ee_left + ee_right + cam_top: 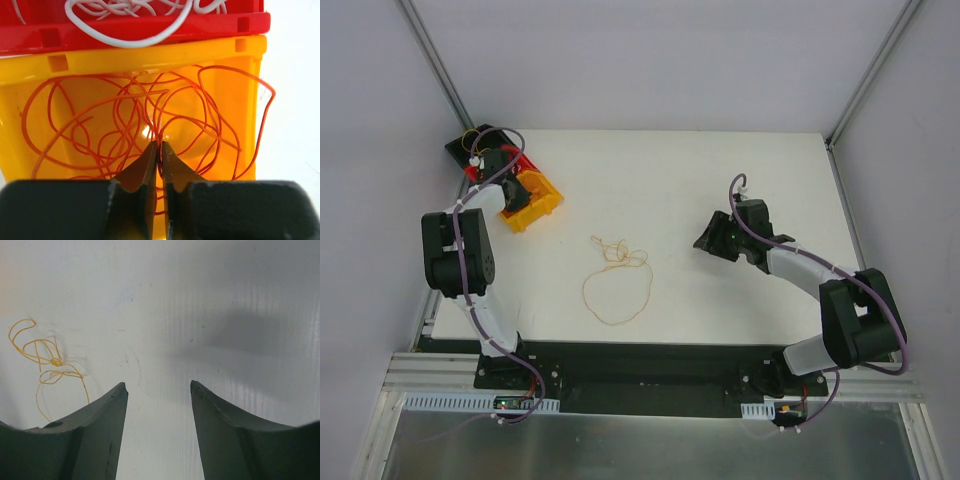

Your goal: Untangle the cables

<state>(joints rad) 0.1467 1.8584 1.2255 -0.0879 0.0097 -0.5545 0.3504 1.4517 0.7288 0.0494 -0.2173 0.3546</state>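
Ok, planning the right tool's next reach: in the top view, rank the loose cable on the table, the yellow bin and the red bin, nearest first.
1. Loose cable, middle of the table.
2. Yellow bin, far-left part of the table.
3. Red bin, just behind the yellow one, at the far-left corner.
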